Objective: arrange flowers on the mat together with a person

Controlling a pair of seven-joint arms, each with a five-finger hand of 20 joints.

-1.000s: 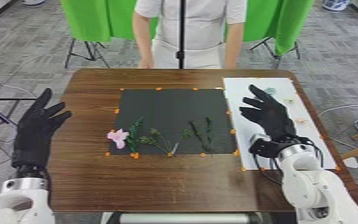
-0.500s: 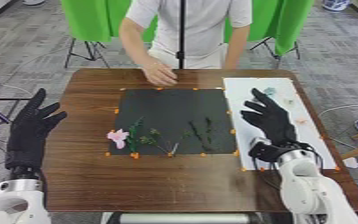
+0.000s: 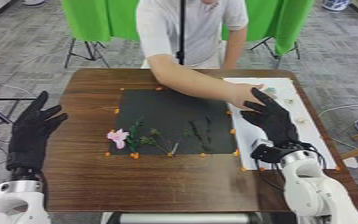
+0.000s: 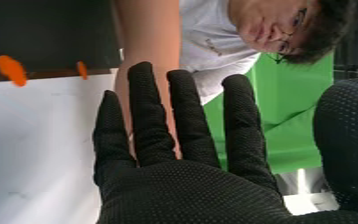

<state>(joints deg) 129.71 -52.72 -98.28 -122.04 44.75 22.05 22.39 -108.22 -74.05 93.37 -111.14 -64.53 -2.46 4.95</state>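
Observation:
In the head view my left hand (image 3: 31, 132) is open over the table's left edge. My right hand (image 3: 271, 122) is open above the white sheet (image 3: 255, 160). The right wrist view has the right hand (image 4: 184, 187) with straight fingers, holding nothing. On the dark mat (image 3: 167, 112) a pink flower (image 3: 118, 137) lies at the lower left, beside green stems (image 3: 134, 136), a branching sprig (image 3: 158, 139) and thin dark stems (image 3: 199, 132). A person's hand (image 3: 244, 95) is at the white sheet, close to my right fingertips; whether it holds anything is hidden.
Pale small flowers (image 3: 290, 101) lie on the white sheet beyond and beside my right hand. Orange tape pieces (image 3: 135, 155) mark the mat's edges. The person's forearm (image 3: 189, 81) crosses the mat's far right corner.
The person's arm has risen from their side, reached over the table's far edge and crossed to the white sheet. My two hands have shifted only slightly.

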